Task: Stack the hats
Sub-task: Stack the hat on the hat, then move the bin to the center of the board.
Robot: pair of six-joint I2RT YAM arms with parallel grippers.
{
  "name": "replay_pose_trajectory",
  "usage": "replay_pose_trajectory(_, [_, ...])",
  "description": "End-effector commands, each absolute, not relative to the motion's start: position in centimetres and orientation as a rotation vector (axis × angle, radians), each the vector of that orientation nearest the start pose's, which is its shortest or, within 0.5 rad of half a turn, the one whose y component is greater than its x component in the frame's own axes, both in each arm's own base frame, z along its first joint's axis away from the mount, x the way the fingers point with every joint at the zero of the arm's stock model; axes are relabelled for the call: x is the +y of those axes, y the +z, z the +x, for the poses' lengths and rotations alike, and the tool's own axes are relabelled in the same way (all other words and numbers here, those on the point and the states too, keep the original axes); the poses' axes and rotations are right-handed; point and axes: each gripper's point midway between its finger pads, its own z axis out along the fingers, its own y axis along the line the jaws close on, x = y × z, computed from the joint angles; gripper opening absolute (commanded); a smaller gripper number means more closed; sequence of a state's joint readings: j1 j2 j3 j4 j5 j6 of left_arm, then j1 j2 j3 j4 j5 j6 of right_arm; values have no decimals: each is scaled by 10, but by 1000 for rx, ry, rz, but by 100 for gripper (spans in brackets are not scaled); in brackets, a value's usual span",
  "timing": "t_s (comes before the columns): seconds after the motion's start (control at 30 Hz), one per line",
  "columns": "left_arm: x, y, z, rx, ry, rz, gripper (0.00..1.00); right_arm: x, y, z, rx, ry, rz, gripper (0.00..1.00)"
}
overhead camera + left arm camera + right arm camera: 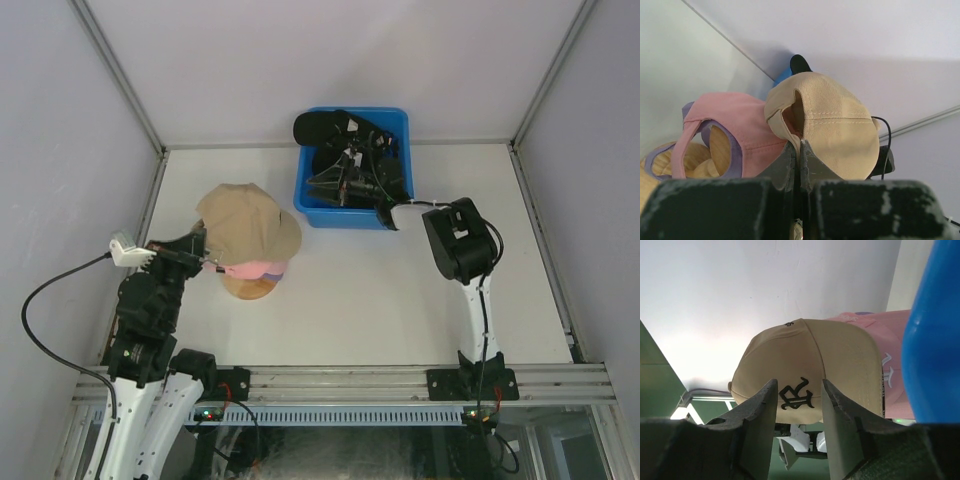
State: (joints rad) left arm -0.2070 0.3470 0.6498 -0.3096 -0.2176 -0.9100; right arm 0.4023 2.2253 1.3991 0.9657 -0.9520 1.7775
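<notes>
Status when I looked: the stack on the wooden stand (248,289) was three deep, sitting toward the left edge of the tabletop (350,310). The lavender hat (734,152) was at the bottom, with only its rim and back strap showing, the pink hat (258,268) sat over it, and the tan hat (250,222) was on top. The tan one wasn't seated: it rode tilted and offset toward the far left, with pink sticking out on the near side. The left gripper (800,150) was pinched tight on the tan hat's rear edge, so I'd call that placement unfinished, needing a tug down or a release. The right gripper (799,385) had its jaws apart with nothing between them. It was held over the near part of the blue bin (322,212) and pointed back at the stack. The bin was at the far edge of the tabletop, about mid-width, and the black hats (325,127) were inside it, one brim hanging over the far left rim. Couldn't count them because it was all a dark tangle, and I saw no blue hat from where I stood. My read was roughly halfway: three on, the top one to settle, then everything in the bin to move across. The likely snag was a leaning top hat making the next one slide.
</notes>
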Motion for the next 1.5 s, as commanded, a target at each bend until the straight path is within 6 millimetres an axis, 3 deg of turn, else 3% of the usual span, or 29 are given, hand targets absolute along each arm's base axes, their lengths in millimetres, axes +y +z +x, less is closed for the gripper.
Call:
replay_pose_trajectory(0.0, [-36, 312, 239, 1419, -655, -710, 0, 357, 239, 418, 1991, 2194, 184, 39])
replay_pose_trajectory(0.2, [-30, 296, 247, 1448, -611, -776, 0, 357, 227, 416, 2092, 2036, 106, 39])
replay_pose_trajectory(0.37, [-32, 279, 257, 1520, -577, -805, 0, 349, 206, 417, 2236, 1787, 24, 39])
replay_pose_trajectory(0.5, [-27, 275, 259, 1535, -540, -830, 0, 333, 185, 423, 2333, 1550, -15, 39])
replay_pose_trajectory(0.77, [-13, 265, 255, 1572, -441, -901, 2, 304, 156, 428, 2440, 1292, -27, 39])
replay_pose_trajectory(1.2, [-11, 257, 257, 1614, -402, -965, 7, 275, 134, 430, 2524, 1048, -19, 38])
replay_pose_trajectory(1.47, [-5, 257, 253, 1659, -332, -1041, 8, 243, 115, 427, 2592, 778, 67, 38])
